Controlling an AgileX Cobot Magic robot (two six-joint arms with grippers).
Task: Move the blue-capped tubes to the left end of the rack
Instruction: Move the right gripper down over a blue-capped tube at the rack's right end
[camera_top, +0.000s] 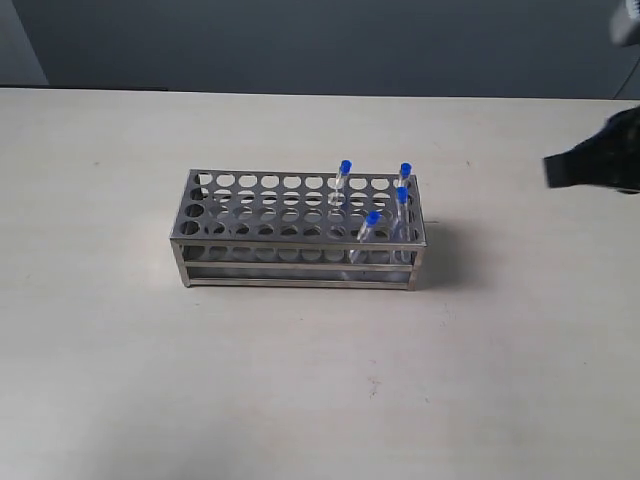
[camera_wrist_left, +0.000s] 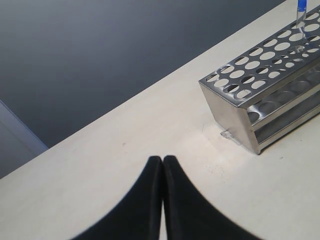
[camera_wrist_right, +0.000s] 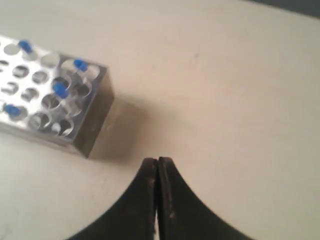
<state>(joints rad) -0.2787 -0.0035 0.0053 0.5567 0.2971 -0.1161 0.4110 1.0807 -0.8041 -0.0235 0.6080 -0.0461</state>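
The grey metal rack (camera_top: 300, 228) stands mid-table, its holes facing up. Several blue-capped tubes stand in its right end: one in the back row (camera_top: 342, 180), one at the back right corner (camera_top: 404, 173), two nearer the front (camera_top: 401, 205) (camera_top: 370, 230). My right gripper (camera_top: 552, 172) hovers right of the rack, shut on nothing; the right wrist view shows its tips (camera_wrist_right: 157, 161) pressed together beyond the rack's right end (camera_wrist_right: 95, 125). My left gripper (camera_wrist_left: 162, 159) is shut and empty, off the rack's left end (camera_wrist_left: 230, 117), and out of the exterior view.
The beige table (camera_top: 300, 380) spreads all round the rack. A dark wall (camera_top: 300, 40) runs behind the table's far edge. A faint scuffed patch (camera_wrist_left: 215, 167) marks the tabletop by the rack's left corner.
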